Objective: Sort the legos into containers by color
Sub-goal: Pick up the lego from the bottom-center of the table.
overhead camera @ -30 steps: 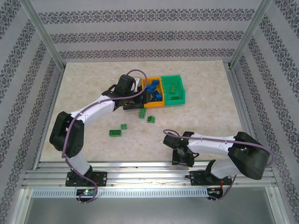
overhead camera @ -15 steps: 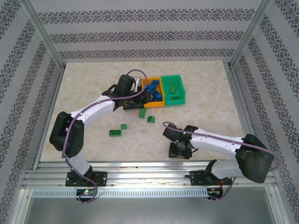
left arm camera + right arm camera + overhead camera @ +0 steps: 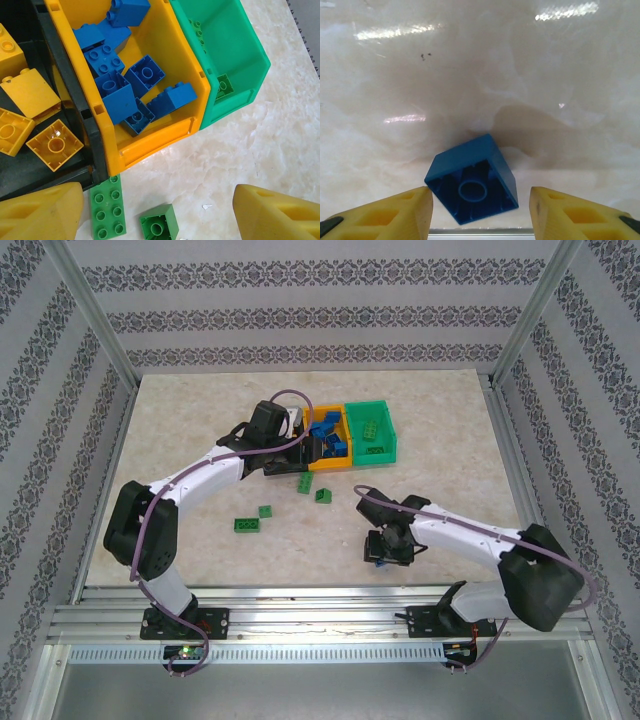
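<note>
My right gripper (image 3: pixel 480 215) is open low over the table, near the front edge (image 3: pixel 385 552). A blue lego (image 3: pixel 472 186) lies hollow side up between its fingers; the left finger touches a corner and the right finger stands clear. My left gripper (image 3: pixel 157 210) is open, hovering in front of the containers (image 3: pixel 318 452). Below it lie a green flat lego (image 3: pixel 107 210) and a green square lego (image 3: pixel 159 227). The orange bin (image 3: pixel 160 145) holds several blue legos (image 3: pixel 120 95). The black bin (image 3: pixel 100 160) holds yellow ones (image 3: pixel 52 145). The green bin (image 3: pixel 240 95) holds green ones (image 3: pixel 223 86).
Two more green legos (image 3: pixel 266 511) (image 3: pixel 245 526) lie on the marble table left of centre. The bins stand side by side at mid-table, black mostly under the left wrist. Aluminium posts and a rail frame the table edges.
The right arm has stretched forward from its base, and its jaws have widened slightly around the blue lego. The left arm has not moved.
</note>
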Motion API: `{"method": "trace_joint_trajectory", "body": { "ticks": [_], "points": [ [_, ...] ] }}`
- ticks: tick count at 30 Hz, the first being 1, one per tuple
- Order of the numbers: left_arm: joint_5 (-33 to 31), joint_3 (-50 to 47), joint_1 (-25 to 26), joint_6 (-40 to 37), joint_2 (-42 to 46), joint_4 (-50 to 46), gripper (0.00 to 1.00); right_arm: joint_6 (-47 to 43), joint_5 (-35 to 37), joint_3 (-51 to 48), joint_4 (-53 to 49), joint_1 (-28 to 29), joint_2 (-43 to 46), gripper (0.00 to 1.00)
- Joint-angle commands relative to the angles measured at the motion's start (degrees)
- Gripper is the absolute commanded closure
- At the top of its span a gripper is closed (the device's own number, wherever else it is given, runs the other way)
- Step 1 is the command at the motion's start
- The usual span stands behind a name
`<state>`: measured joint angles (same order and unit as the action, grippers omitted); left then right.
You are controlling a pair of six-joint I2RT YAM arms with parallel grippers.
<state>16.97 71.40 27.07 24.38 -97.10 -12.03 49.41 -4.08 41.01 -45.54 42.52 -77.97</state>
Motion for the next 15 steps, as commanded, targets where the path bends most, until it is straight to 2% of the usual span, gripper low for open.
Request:
{"method": "trace_joint_trajectory", "body": {
  "ticks": [1, 4, 8, 12, 15],
  "points": [
    [0.74, -0.88, 0.64, 0.78, 1.07, -0.16, 0.22, -3.44, 1.19, 2.88, 0.67, 0.09, -4.84, 0.46],
    [-0.2, -1.39, 0.62, 0.33, 1.85, -1.01, 0.22, -4.69, 0.63, 4.09, 1.92, 0.3, -8.8, 0.5],
    [-1.84, -2.1, 0.63, -0.37, 3.28, -2.16, 0.21, -6.26, 0.52, 5.68, 2.63, 0.38, -10.55, 0.65],
    [-2.66, -3.79, 0.57, -0.13, 4.61, -2.51, 0.22, -8.89, 0.03, 8.89, 2.51, -1.39, -10.2, 0.67],
    [-2.86, -6.27, 0.64, 0.41, 6.14, -2.65, 0.21, -12.29, -2.31, 12.58, 4.28, -5.94, -10.49, 0.67]
  ]
}}
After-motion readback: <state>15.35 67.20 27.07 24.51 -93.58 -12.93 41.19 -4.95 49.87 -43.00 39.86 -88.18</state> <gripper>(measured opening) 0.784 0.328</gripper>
